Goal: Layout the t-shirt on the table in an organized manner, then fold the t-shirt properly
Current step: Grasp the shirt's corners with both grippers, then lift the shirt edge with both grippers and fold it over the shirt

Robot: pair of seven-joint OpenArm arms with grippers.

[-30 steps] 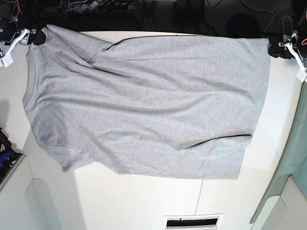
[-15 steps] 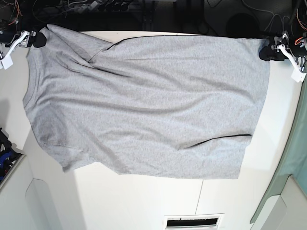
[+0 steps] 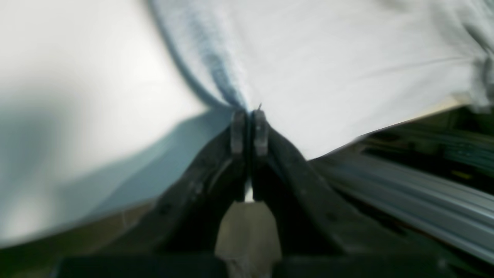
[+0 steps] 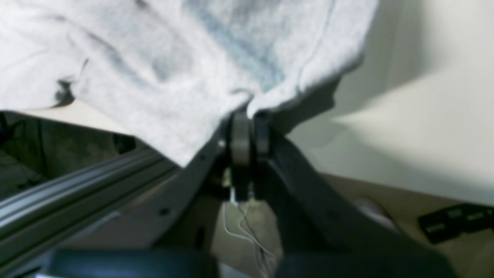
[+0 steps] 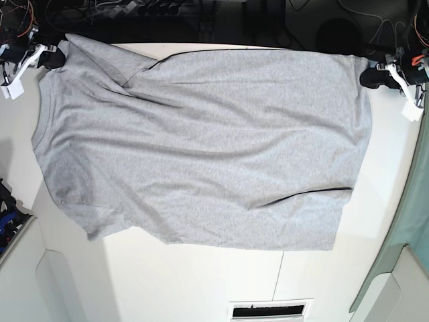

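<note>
A grey t-shirt [image 5: 201, 154] lay spread across a white desk [image 5: 201, 282], plain side up, with soft wrinkles running across it. Its neck end sat toward the left of the base view and its hem toward the right. One far edge of the cloth reached the desk's back edge.

The right tool [image 5: 57, 57] was clenched on the shirt's far corner at the neck end; in the right wrist view its black tips [image 4: 247, 131] pressed together with a bunch of cloth [image 4: 173, 65] gathered between them. The left tool [image 5: 370, 75] gripped the far hem corner; the blurred left wrist view showed its tips [image 3: 249, 129] closed on a taut fold of fabric [image 3: 328, 69].

A thin dark seam [image 5: 279, 272] ran across the bare desk nearer the camera, beside a small slotted vent [image 5: 270, 310]. A pale green panel [image 5: 409, 228] stood along the right edge. Behind the desk the room was dark, with tangled cables [image 5: 134, 10] and metal rails [image 4: 77, 181].
</note>
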